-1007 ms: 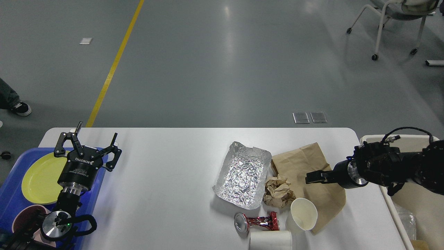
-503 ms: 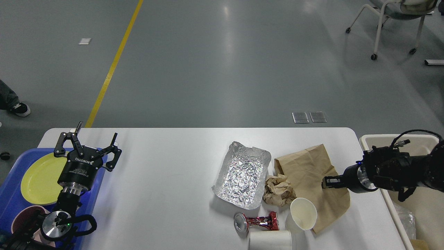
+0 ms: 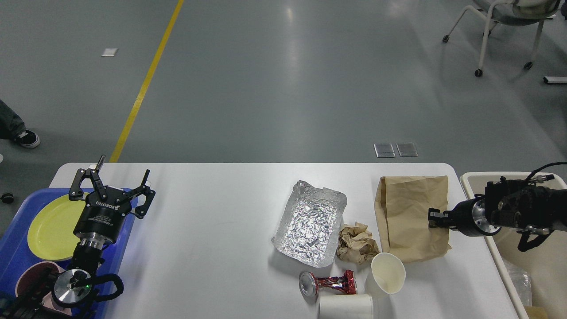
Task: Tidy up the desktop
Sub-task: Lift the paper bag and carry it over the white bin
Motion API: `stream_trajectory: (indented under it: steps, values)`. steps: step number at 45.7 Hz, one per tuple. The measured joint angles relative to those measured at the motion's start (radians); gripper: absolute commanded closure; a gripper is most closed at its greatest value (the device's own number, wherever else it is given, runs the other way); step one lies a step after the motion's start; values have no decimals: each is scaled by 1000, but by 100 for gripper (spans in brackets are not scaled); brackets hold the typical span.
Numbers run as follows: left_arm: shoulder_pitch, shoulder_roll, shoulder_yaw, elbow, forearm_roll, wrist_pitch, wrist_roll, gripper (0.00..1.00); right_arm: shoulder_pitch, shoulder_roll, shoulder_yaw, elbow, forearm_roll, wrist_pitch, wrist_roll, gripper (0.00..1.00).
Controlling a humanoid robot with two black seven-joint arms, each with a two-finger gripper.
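The right gripper [image 3: 433, 218] pinches the flat brown paper bag [image 3: 409, 217] at the right end of the white rectangular desktop [image 3: 212, 230], left gripper [image 3: 113, 181] spread; such limp paper might slip free.

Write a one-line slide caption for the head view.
Right gripper at flat brown paper bag on white desktop; open left gripper over blue tray.

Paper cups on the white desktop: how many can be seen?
2. One paper cup lies tilted at the near edge of the brown paper bag. The other cup lies on its side at the desktop's near edge, partly cut off by the frame.
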State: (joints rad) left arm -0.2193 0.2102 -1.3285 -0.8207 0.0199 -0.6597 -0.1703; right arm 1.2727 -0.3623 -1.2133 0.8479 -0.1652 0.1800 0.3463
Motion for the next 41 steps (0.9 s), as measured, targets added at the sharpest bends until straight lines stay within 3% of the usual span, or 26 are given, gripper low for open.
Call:
stream_trajectory:
  steps: [15,20,29,35,41]
  values:
    - [0,0,0,0,0,0,0,4,408,-124,-68,276,7,221,-183,100]
    - [0,0,0,0,0,0,0,4,558,-157,-125,384,8,239,-245,100]
    - [0,0,0,0,0,0,0,4,815,-207,-213,569,15,253,-422,100]
    - [0,0,-1,0,0,0,0,4,968,-251,-254,686,34,255,-490,100]
    - [0,0,-1,0,0,0,0,4,1015,-285,-303,726,44,247,-525,100]
